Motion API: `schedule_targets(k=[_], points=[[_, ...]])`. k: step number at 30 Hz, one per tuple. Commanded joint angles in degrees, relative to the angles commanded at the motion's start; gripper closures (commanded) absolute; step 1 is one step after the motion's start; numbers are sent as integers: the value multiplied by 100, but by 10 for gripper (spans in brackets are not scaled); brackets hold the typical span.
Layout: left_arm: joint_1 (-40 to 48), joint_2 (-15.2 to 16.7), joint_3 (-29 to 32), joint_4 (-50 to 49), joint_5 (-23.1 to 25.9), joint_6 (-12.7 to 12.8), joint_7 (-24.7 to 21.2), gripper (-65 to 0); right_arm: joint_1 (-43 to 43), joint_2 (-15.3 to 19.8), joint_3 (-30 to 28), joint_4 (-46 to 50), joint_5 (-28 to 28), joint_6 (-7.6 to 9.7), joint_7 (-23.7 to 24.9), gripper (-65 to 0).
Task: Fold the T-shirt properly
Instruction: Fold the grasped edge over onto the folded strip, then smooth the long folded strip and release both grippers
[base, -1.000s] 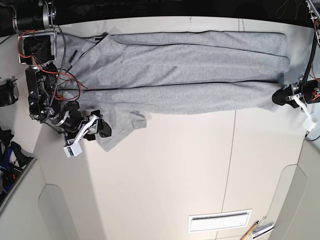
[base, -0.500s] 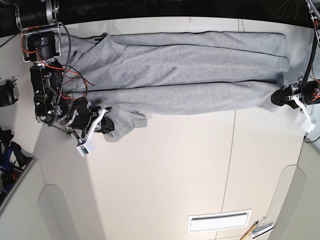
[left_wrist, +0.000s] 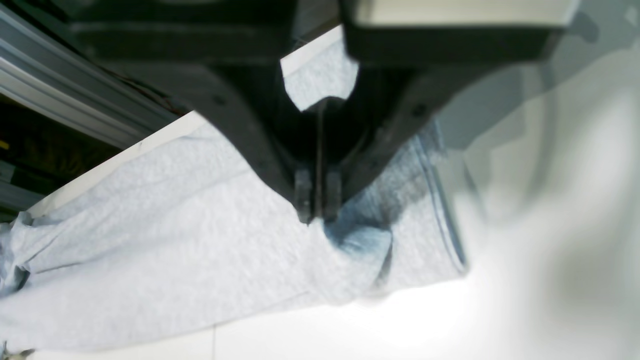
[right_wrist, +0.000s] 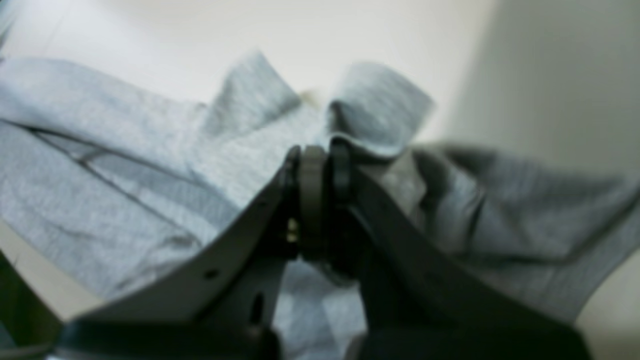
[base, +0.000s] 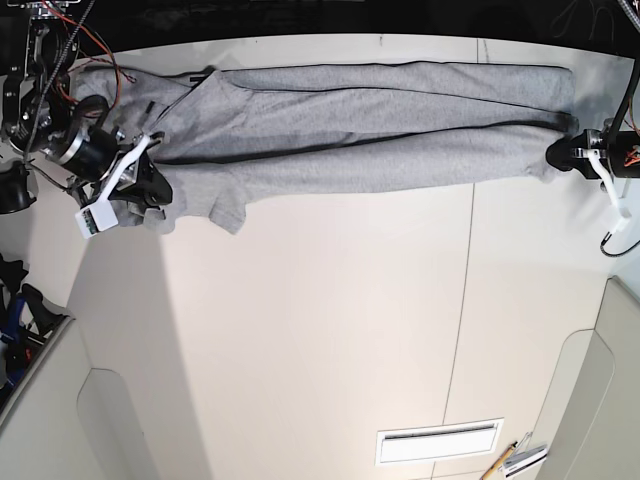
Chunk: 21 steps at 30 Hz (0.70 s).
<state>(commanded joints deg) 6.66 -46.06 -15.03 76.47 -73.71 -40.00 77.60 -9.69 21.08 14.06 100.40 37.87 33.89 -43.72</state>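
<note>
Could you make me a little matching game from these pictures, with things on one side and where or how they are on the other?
Things:
1. T-shirt
2. left pincer
3. right pincer
4. pens

Places or states:
A. shut on the cloth at the base view's left end
B. near the table's bottom edge in the base view
C. stretched long across the table
D. shut on the hem at the base view's right end

Pairs: 1-C, 2-D, 3-A, 4-B

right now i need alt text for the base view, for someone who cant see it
A long grey T-shirt, folded lengthwise into a narrow band, lies stretched across the far side of a pale table. The right gripper pinches it at the image's left end and the left gripper at the right end.
</note>
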Motion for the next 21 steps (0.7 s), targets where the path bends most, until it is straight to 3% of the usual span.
schedule_targets(k=[11, 13, 14, 16, 17, 18, 21], points=[[7, 0, 0, 0, 66, 0, 157, 0, -994, 0, 197, 361, 7, -7, -111, 0], [20, 0, 0, 0, 66, 0, 240, -76, -1126, 0, 197, 337, -17, -9, -111, 0], [22, 0, 0, 0, 66, 0, 240, -137, -1182, 0, 197, 317, -61, -26, -109, -42], [20, 0, 0, -2, 61, 0, 238, -271, -1209, 0, 197, 267, -243, -70, -114, -267], [20, 0, 0, -2, 57, 0, 236, -321, -1209, 0, 199, 258, -321, -74, -114, -345], [20, 0, 0, -2, 33, 0, 234, -342, -1207, 0, 210, 260, -350, -74, -116, -376], [17, 2, -107, -2, -120, 0, 116, -344, -1204, 0, 424, 264, -330, -74, -133, -375]])
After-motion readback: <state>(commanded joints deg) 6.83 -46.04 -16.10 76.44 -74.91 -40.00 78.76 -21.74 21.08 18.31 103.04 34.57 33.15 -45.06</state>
